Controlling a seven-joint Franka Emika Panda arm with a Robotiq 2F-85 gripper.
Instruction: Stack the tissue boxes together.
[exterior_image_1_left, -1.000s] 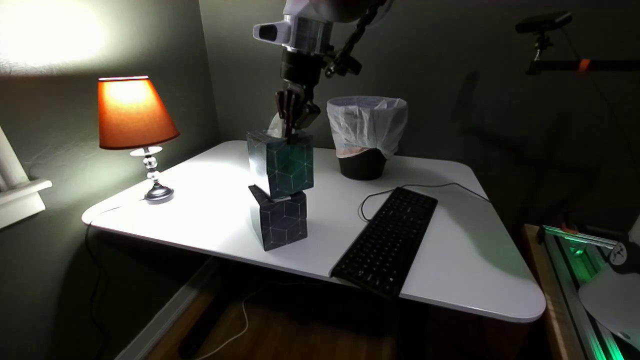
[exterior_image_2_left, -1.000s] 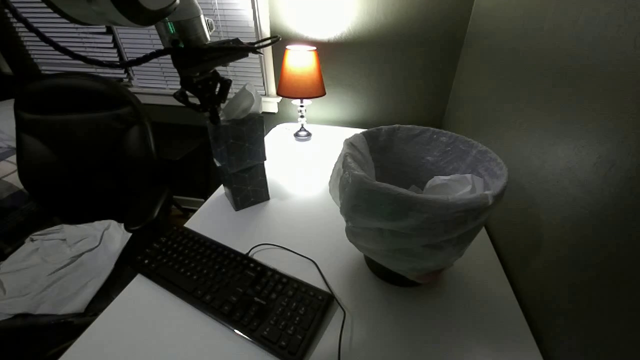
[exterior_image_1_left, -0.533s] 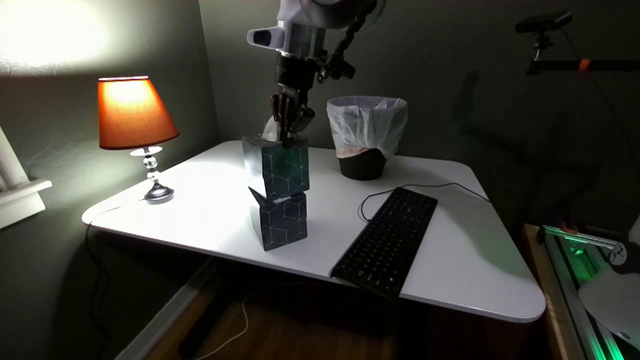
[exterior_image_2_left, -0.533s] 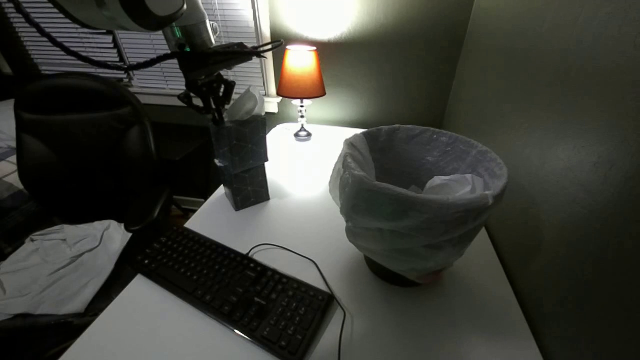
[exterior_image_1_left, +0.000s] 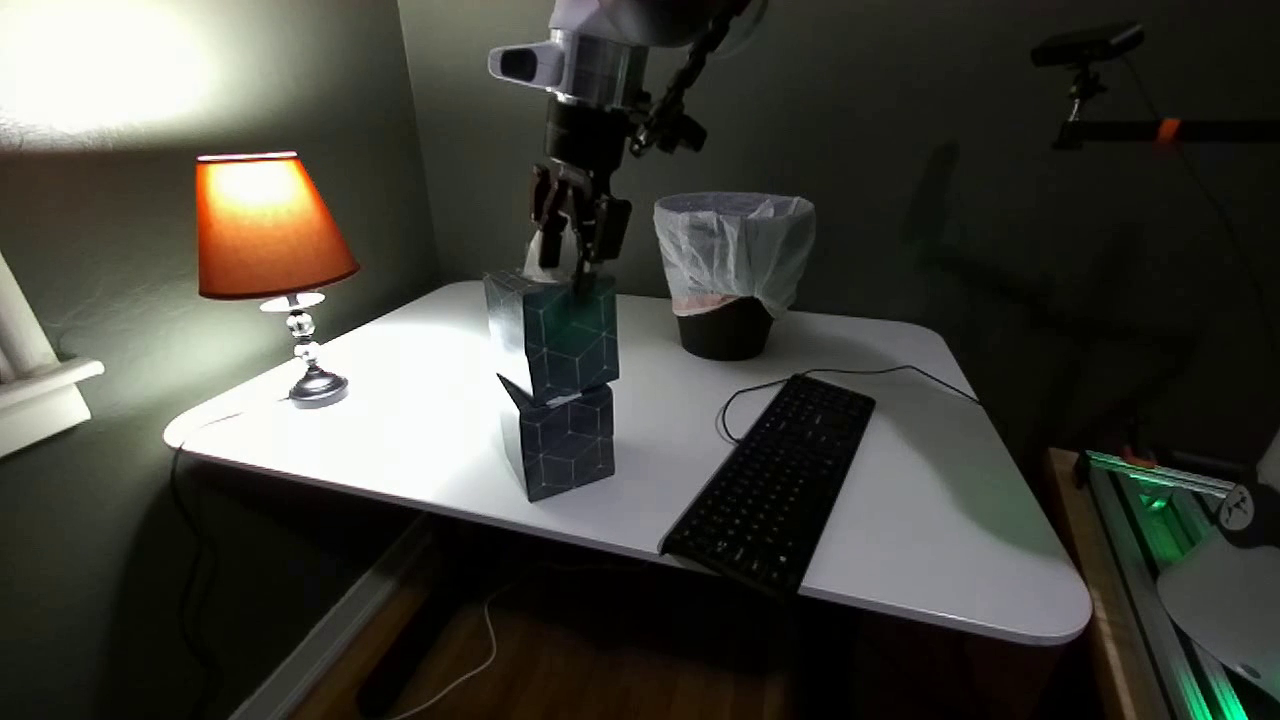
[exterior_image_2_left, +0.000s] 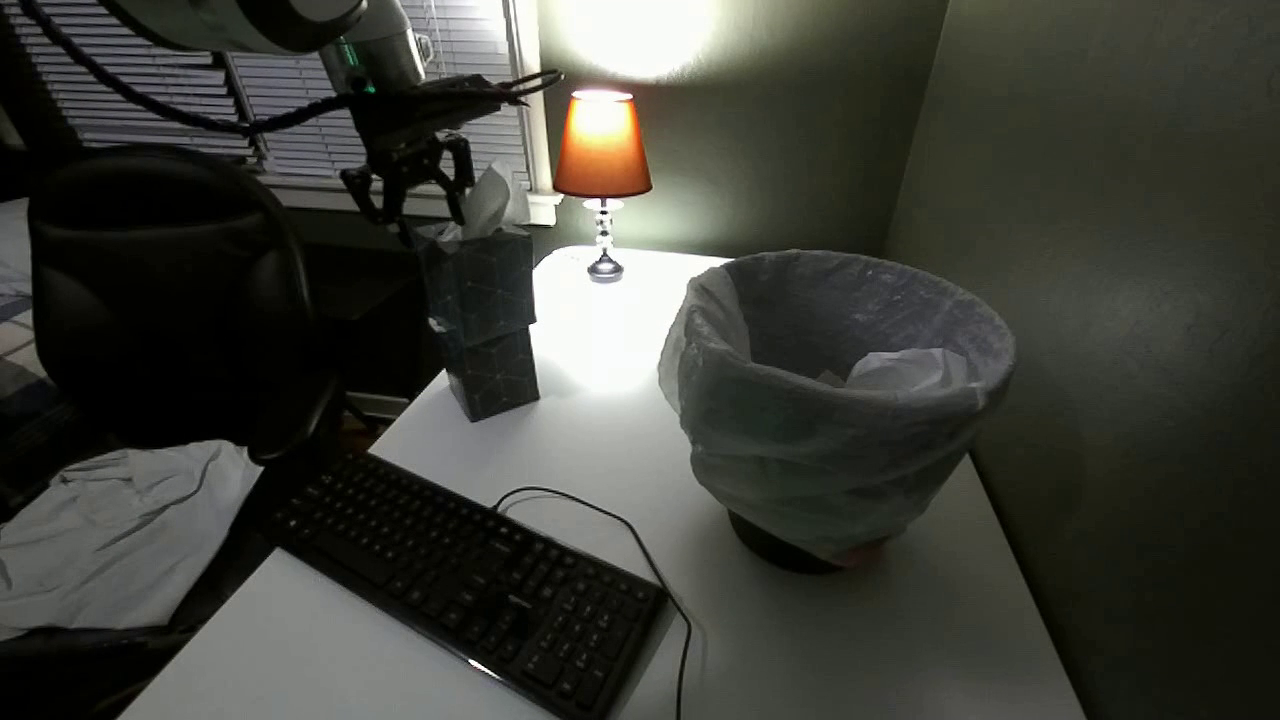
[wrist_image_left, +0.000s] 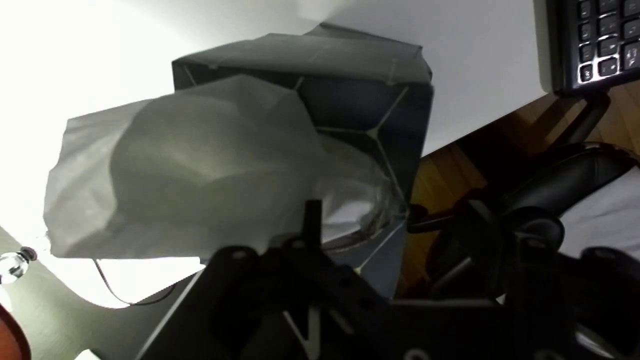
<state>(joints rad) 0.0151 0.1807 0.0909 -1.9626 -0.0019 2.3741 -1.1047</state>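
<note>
Both tissue boxes are dark with a pale line pattern. The upper tissue box (exterior_image_1_left: 570, 340), white tissue (exterior_image_2_left: 490, 205) rising from its top, rests on the lower tissue box (exterior_image_1_left: 568, 440), set slightly off it. A flap of the lower box sticks up at one corner, seen in an exterior view. My gripper (exterior_image_2_left: 432, 225) stands open at the upper box's top edge, one finger outside the wall and the other over the top beside the tissue. In the wrist view the tissue covers much of the upper box's top, and nothing is pinched between the fingers.
The stack stands near an edge of the white table (exterior_image_1_left: 900, 500). A black keyboard (exterior_image_1_left: 780, 470) with its cable lies beside it. Behind are a lined bin (exterior_image_1_left: 735, 260) and an orange lamp (exterior_image_1_left: 265, 230). A black chair (exterior_image_2_left: 170, 300) stands past the edge.
The upper box shifted slightly with the gripper and settled on the lower one. Since then my fingers have spread apart, letting go of its wall, while the boxes stayed still.
</note>
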